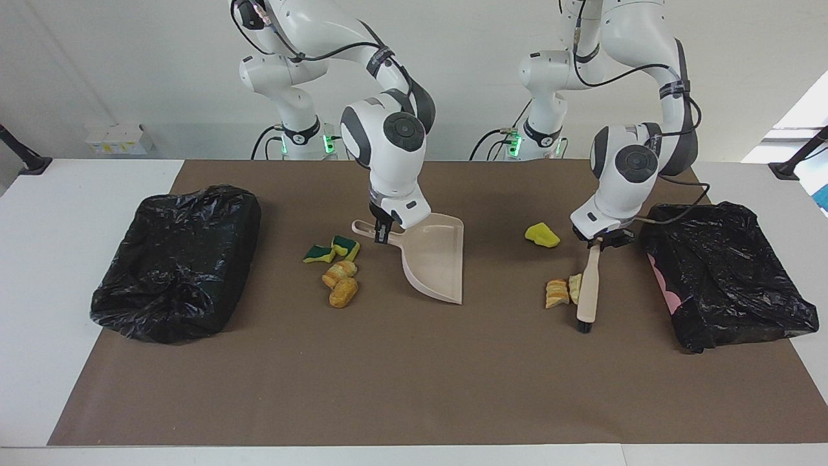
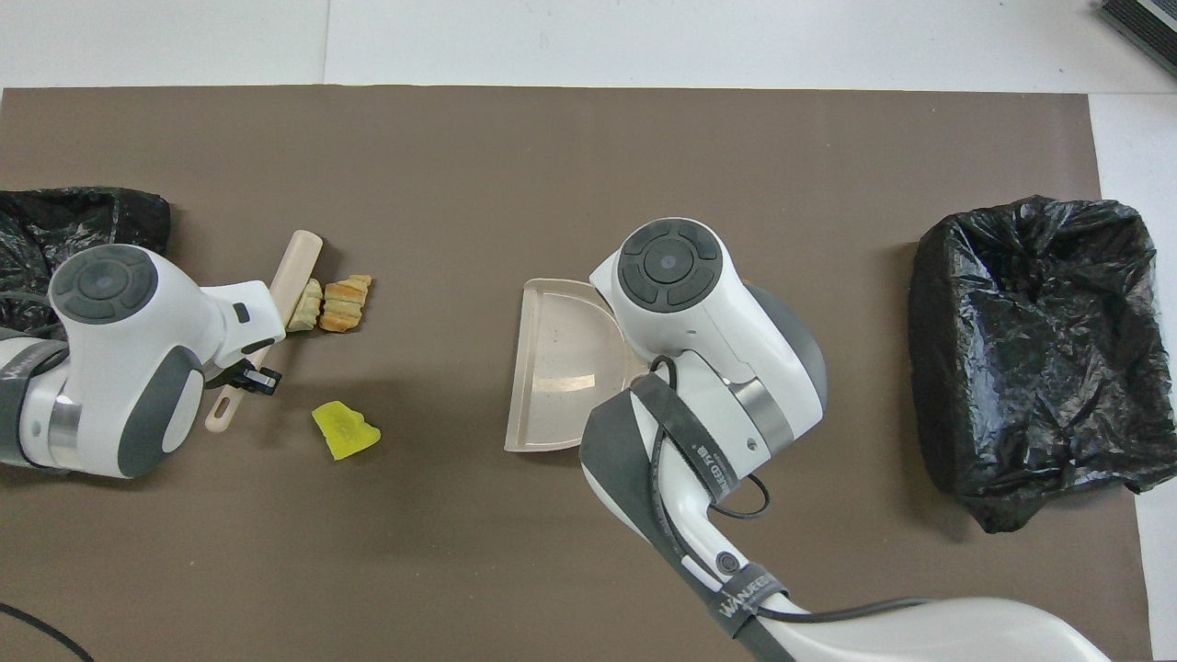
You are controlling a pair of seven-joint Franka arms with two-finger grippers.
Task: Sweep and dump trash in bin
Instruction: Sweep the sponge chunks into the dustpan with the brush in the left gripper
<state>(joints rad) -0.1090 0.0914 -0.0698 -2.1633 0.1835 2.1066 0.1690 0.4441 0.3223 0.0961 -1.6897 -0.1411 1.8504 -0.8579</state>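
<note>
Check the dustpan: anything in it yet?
Empty. The dustpan shows only bare beige floor in the overhead view; the right gripper holds its handle, and the scraps lie beside it on the mat.

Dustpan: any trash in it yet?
No, the dustpan held by the right gripper shows a bare beige inside; the scraps lie on the mat.
</note>
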